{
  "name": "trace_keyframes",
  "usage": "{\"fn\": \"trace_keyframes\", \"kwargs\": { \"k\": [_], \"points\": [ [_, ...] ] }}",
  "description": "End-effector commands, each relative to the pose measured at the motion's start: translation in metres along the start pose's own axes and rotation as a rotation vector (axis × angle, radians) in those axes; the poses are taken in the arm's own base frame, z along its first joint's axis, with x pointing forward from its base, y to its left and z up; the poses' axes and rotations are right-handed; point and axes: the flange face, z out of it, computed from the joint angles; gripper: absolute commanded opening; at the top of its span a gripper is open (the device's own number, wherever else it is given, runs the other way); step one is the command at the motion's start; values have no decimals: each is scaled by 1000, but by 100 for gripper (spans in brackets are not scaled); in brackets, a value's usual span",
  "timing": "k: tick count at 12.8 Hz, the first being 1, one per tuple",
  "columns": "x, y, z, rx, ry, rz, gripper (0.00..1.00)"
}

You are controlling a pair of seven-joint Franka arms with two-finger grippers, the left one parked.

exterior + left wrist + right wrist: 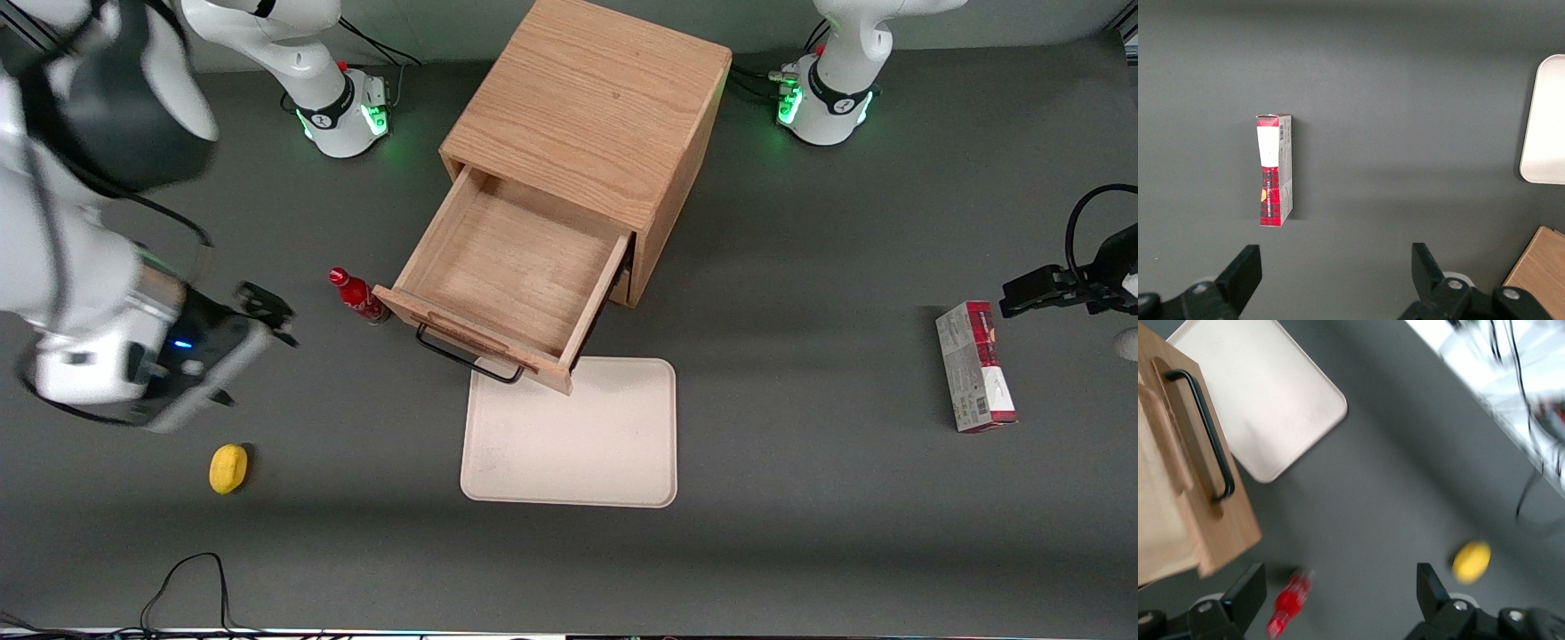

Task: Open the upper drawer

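Observation:
The upper drawer (pixel 511 267) of the light-oak cabinet (pixel 591 107) stands pulled far out, and its plain-wood inside holds nothing. Its black bar handle (pixel 464 356) faces the front camera. In the right wrist view the drawer's front (pixel 1218 500) and handle (pixel 1205 427) show. The lower drawer is hidden under the upper one. My gripper (pixel 253 356) is open and holds nothing. It hangs apart from the drawer, toward the working arm's end of the table, and it also shows in the right wrist view (pixel 1338 593) above bare table.
A red bottle (pixel 356 296) (pixel 1288 603) stands beside the drawer's front corner, between it and my gripper. A yellow object (pixel 228 468) (pixel 1471 561) lies nearer the front camera. A white tray (pixel 578 436) (pixel 1271 400) lies in front of the drawer. A red box (pixel 975 366) (pixel 1275 170) lies toward the parked arm's end.

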Motion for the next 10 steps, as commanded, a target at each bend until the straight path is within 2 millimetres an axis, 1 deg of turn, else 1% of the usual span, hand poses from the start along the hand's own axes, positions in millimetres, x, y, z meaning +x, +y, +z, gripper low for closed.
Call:
{"fn": "trace_keyframes", "kwargs": {
  "k": [1,2,3,4,5,7,8,10],
  "points": [
    [-78,5,-5,34,-50,262,100],
    [-105,4,-12,47,-46,396,100],
    [-124,-7,-15,52,-56,510,100],
    [-140,-17,-20,47,-59,581,100],
    [-155,-25,-20,49,-65,609,100],
    [-184,-40,-29,18,-61,626,100],
    [-190,-44,-32,12,-60,670,100],
    [-187,-42,-38,-48,-61,703,100]
  ]
}}
